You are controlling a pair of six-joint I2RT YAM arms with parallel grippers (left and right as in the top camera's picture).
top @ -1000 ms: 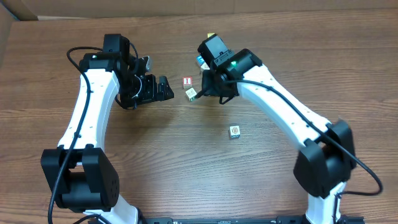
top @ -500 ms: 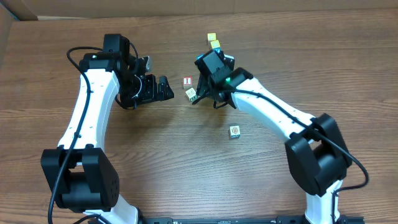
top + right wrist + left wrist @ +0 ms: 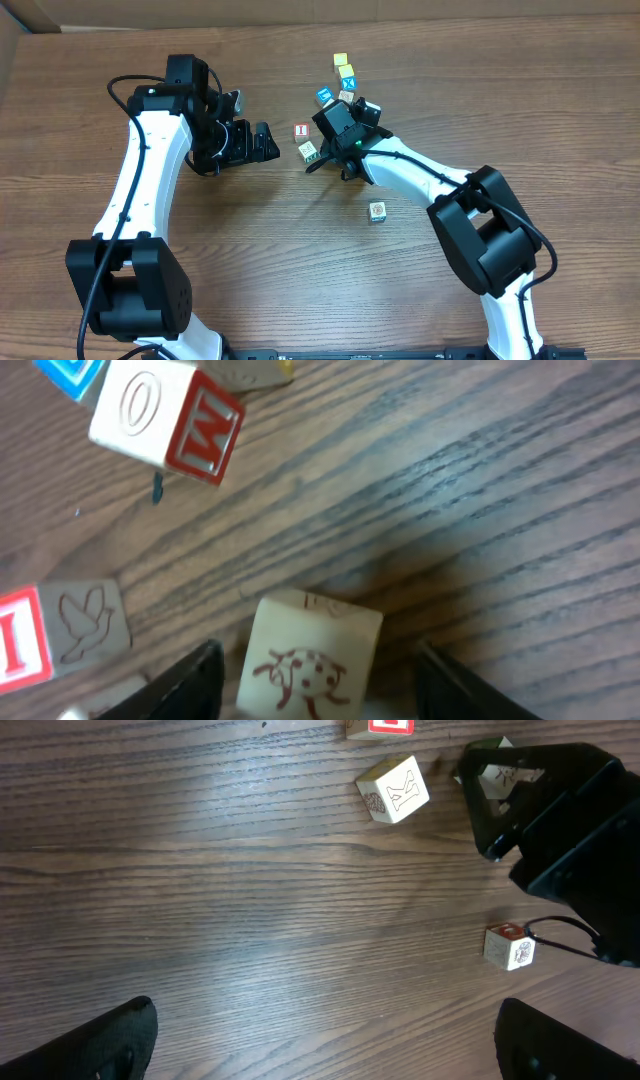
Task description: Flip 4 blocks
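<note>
Straddling ladybug block (image 3: 308, 648), right end effector (image 3: 318, 685) fingertips cropped

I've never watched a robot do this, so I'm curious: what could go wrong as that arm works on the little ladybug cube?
The right gripper straddles the ladybug block, which sits slightly skewed between its fingers; closing might spin it or squirt it out. The red-and-white block lies close beside it, so a finger could knock it.

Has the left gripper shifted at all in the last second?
No. The left gripper sits just as far left of the red-and-white block as before, fingers open.
</note>
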